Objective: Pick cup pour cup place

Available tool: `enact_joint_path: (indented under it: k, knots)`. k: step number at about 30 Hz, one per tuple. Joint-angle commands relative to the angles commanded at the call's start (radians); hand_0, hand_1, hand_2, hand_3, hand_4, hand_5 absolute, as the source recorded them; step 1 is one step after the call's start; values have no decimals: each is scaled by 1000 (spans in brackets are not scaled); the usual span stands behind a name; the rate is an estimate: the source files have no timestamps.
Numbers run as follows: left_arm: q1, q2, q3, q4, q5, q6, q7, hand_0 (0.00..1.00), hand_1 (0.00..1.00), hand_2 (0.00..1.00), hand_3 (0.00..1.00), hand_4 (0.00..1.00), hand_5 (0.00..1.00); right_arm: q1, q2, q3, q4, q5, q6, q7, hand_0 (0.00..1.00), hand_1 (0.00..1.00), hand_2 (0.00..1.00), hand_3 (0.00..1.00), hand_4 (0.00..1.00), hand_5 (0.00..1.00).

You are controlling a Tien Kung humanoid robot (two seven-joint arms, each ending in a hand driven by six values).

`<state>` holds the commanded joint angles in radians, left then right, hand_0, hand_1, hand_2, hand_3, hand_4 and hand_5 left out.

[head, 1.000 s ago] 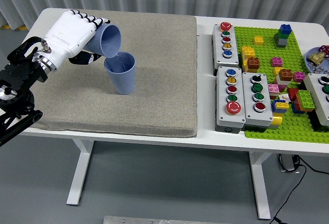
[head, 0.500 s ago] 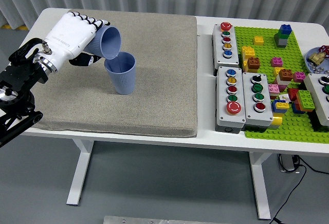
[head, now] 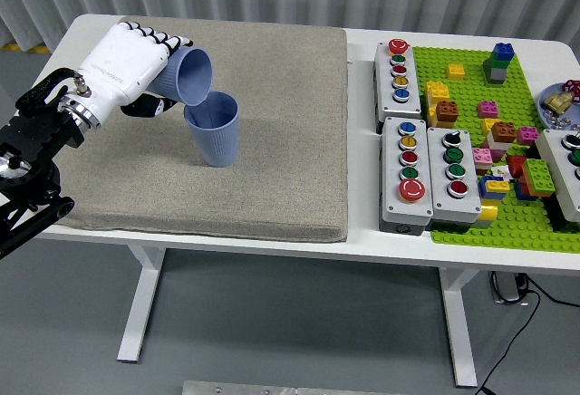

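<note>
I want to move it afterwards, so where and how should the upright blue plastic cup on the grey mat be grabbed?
Grip the upright blue plastic cup around its mid side wall, coming from its right or near side. It stands upright and tapers downward, and the left hand holds the tilted blue cup over its upper-left rim, likely blocking a grasp from above.

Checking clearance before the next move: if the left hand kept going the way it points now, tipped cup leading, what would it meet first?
Probably the upright cup: the tipped cup in the left hand already has its mouth at that rim, though depth is unclear.
</note>
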<state>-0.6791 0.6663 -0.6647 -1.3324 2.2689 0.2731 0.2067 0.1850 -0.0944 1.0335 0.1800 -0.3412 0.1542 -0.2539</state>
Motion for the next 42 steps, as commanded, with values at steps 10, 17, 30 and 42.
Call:
enact_joint_path:
  k: [10, 17, 30, 42]
  knots:
    - [-1, -2, -5, 3, 0, 0, -1, 502, 524, 599, 726, 518, 2, 4, -1, 0, 0, 3, 0, 1, 746, 712, 764, 617, 201, 172]
    - [-2, 0, -8, 3, 0, -1, 0, 497, 524, 600, 727, 517, 2, 5, -2, 0, 0, 3, 1, 1, 746, 712, 764, 618, 202, 171]
    - [-6, 0, -6, -2, 0, 8, 5, 500, 523, 596, 724, 514, 2, 7, -3, -1, 0, 5, 1, 2, 746, 712, 764, 618, 203, 170]
    - [-1, -3, -10, -1, 0, 17, 5, 501, 523, 595, 721, 511, 2, 6, -2, 2, 0, 2, 1, 1, 746, 712, 764, 618, 203, 171]
